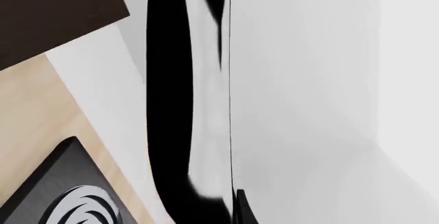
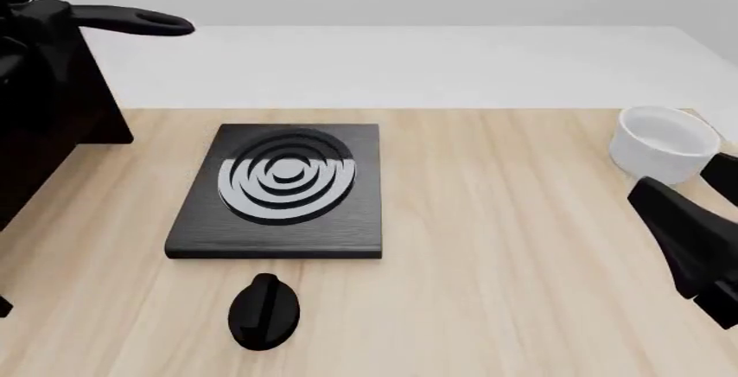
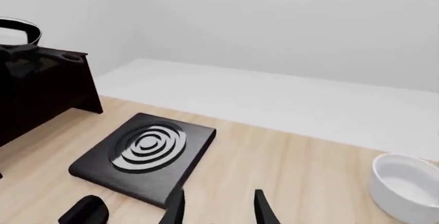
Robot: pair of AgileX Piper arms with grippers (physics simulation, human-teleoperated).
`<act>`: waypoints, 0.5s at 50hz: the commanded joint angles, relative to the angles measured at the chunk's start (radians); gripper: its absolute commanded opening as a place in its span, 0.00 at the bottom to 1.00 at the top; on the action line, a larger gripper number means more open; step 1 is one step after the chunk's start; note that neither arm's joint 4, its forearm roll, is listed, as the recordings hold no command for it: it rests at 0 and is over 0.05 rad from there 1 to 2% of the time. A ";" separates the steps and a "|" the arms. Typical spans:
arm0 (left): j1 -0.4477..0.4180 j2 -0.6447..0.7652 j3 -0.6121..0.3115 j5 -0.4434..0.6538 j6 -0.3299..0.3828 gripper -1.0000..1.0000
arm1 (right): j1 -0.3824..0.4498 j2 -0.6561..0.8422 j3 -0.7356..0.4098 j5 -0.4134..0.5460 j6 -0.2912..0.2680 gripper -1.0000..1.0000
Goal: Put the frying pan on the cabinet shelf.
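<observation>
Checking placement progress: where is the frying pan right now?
In the front view the small black frying pan with the long handle is at the far left, held up by the left gripper at the dark wooden cabinet, its handle pointing right, beyond the square black stove plate.

No readable txt, labels or nos. anywhere.

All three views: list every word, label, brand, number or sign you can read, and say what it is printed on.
None: no view shows any readable text.
The stove plate carries only grey rings, no lettering.
The knob, the white bowl, the cabinet and the frying pan handle have plain, unmarked surfaces.
The left wrist view is a close, blurred look at black and white surfaces; no marking can be made out there.
</observation>
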 commanded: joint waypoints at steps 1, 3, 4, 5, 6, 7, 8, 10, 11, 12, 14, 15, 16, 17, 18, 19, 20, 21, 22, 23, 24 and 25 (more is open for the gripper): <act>0.064 0.067 -0.096 -0.003 0.007 0.00 | -0.004 -0.001 0.051 -0.026 -0.007 1.00; 0.067 0.076 -0.084 -0.025 -0.009 0.00 | -0.006 0.002 0.055 -0.033 0.000 1.00; 0.067 0.076 -0.084 -0.025 -0.009 0.00 | -0.006 0.002 0.055 -0.033 0.000 1.00; 0.075 0.087 -0.082 -0.033 -0.008 0.00 | -0.006 0.007 0.054 -0.035 0.000 1.00; 0.079 0.091 -0.082 -0.037 -0.010 0.00 | -0.006 0.007 0.053 -0.034 0.000 1.00; 0.086 0.101 -0.077 -0.051 -0.020 0.00 | -0.006 0.008 0.052 -0.033 0.002 1.00; 0.090 0.107 -0.071 -0.063 -0.030 0.00 | -0.006 0.009 0.051 -0.033 0.003 1.00; 0.099 0.109 -0.071 -0.071 -0.026 0.00 | -0.004 0.011 0.049 -0.031 0.004 1.00; 0.104 0.105 -0.077 -0.065 -0.015 0.00 | -0.004 0.011 0.048 -0.030 0.006 1.00; 0.105 0.104 -0.080 -0.062 -0.012 0.00 | -0.004 0.012 0.049 -0.030 0.006 1.00; 0.117 0.120 -0.087 -0.069 -0.028 0.00 | -0.001 0.019 0.052 -0.034 0.001 1.00; 0.121 0.120 -0.089 -0.073 -0.030 0.00 | 0.001 0.023 0.053 -0.035 0.000 1.00; 0.121 0.120 -0.089 -0.073 -0.031 0.00 | 0.002 0.026 0.052 -0.036 0.000 1.00; 0.127 0.121 -0.090 -0.076 -0.033 0.00 | 0.003 0.027 0.050 -0.034 -0.003 1.00; 0.137 0.128 -0.086 -0.088 -0.044 0.00 | 0.001 0.027 0.044 -0.029 -0.002 1.00; 0.141 0.132 -0.083 -0.097 -0.051 0.00 | 0.000 0.026 0.040 -0.026 0.000 1.00; 0.146 0.132 -0.078 -0.109 -0.053 0.00 | -0.002 0.025 0.036 -0.021 -0.002 1.00; 0.154 0.139 -0.070 -0.124 -0.065 0.00 | -0.004 0.024 0.033 -0.017 0.000 1.00; 0.164 0.145 -0.062 -0.135 -0.075 0.00 | -0.005 0.024 0.033 -0.016 0.000 1.00; 0.168 0.147 -0.057 -0.145 -0.077 0.00 | -0.006 0.026 0.035 -0.016 -0.001 1.00; 0.172 0.150 -0.051 -0.152 -0.079 0.00 | -0.006 0.027 0.035 -0.017 -0.002 1.00; 0.173 0.148 -0.045 -0.156 -0.080 0.00 | -0.005 0.032 0.036 -0.018 -0.004 1.00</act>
